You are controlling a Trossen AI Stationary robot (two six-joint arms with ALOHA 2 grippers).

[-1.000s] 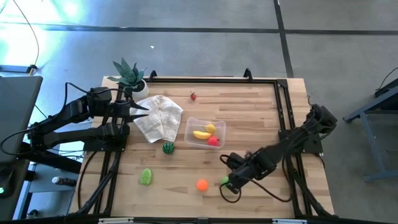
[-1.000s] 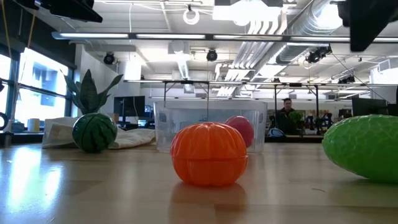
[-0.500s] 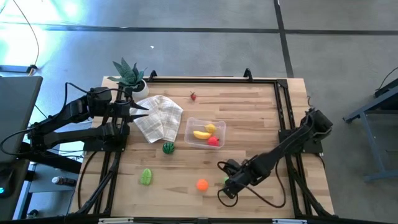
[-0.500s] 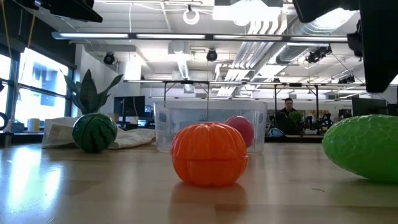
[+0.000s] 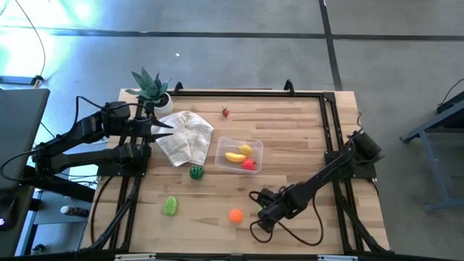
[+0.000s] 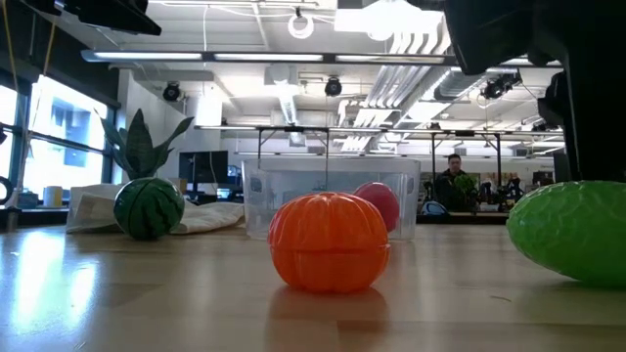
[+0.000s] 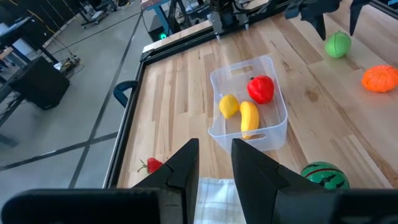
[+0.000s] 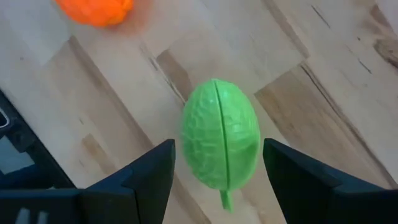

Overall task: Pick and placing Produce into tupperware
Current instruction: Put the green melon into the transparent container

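A green, egg-shaped toy fruit (image 8: 221, 140) lies on the wooden table near its front edge, right of an orange toy fruit (image 5: 235, 214). My right gripper (image 8: 219, 149) points down over the green fruit. It is open, with one finger on either side of the fruit, and touches nothing. The tupperware (image 5: 226, 161) stands at the table's middle and holds a banana, a yellow fruit and a red fruit. My left gripper (image 7: 214, 158) waits over a checked cloth (image 5: 185, 136) at the far left, slightly open and with nothing between its fingers.
A toy watermelon (image 5: 196, 172) lies just near-left of the tupperware. Another green fruit (image 5: 170, 206) lies near the front left, and a small strawberry (image 5: 225, 112) lies toward the far edge. A potted plant (image 5: 150, 88) stands at the far left corner. A black rail frames the table.
My right gripper has come down toward the green fruit and shifted a little toward the table's left and near edge, its fingers still apart. In the low view its dark body has dropped into the upper right. Nothing on the table has moved.
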